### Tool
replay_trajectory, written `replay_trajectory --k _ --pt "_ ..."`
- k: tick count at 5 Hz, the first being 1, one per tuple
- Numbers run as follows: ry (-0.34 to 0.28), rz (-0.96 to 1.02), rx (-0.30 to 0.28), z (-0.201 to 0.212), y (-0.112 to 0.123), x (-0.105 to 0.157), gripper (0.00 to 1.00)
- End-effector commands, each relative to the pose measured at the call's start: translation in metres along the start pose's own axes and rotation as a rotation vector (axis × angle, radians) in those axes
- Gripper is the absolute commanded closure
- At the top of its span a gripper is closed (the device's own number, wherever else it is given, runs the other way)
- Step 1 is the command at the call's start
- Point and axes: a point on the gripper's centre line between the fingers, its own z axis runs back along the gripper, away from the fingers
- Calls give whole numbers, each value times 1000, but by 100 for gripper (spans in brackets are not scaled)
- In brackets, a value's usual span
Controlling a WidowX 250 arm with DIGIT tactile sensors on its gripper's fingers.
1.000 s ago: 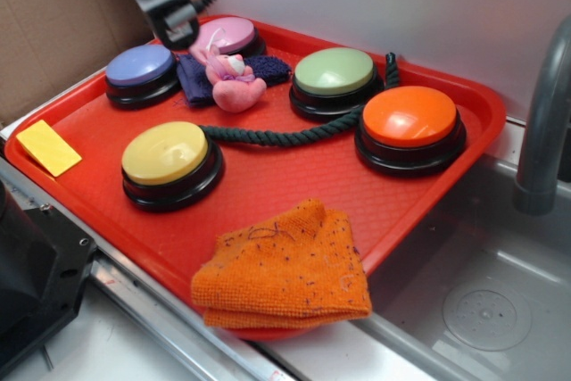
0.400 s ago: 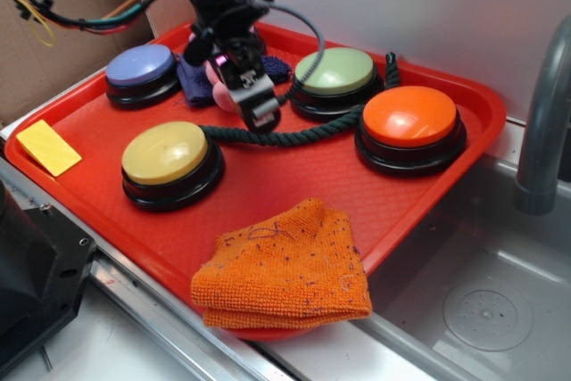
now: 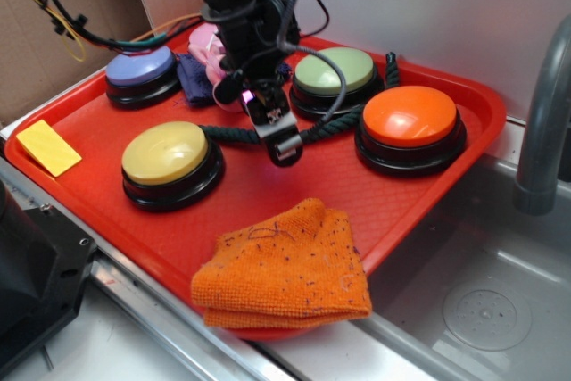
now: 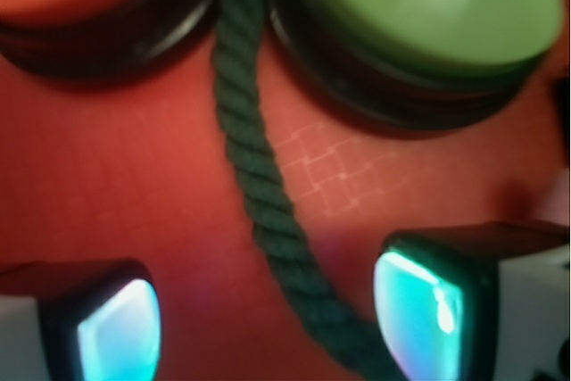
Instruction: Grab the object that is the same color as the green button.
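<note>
Dark green rope (image 3: 326,128) lies on the red tray (image 3: 268,186), running from the yellow button (image 3: 170,161) between the green button (image 3: 335,78) and orange button (image 3: 410,128), then up behind the orange one toward the tray's back rim. In the wrist view the rope (image 4: 259,194) passes between both fingers, closer to the right-hand pad (image 4: 419,310), not pinched. Gripper (image 3: 277,136) low over the rope mid-span, jaws spread apart, nothing held. Purple button (image 3: 141,73) back left; dark blue cloth (image 3: 194,78) and a pink toy (image 3: 210,51) partly hidden behind the arm. Folded orange cloth (image 3: 285,269) at the tray's near edge, overhanging it. Yellow slip (image 3: 49,146) on the tray's left end. Tray sits on a metal sink counter (image 3: 482,310), grey faucet (image 3: 544,122) right, white wall behind, cardboard (image 3: 53,51) left. No readable writing or labels.
</note>
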Motion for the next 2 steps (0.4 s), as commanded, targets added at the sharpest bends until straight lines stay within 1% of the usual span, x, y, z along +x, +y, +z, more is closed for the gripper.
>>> replay_trajectory --k 1,2 --pt "-33 -8 -34 -8 -4 10 0" --pt "-20 5 -12 -10 -5 10 100"
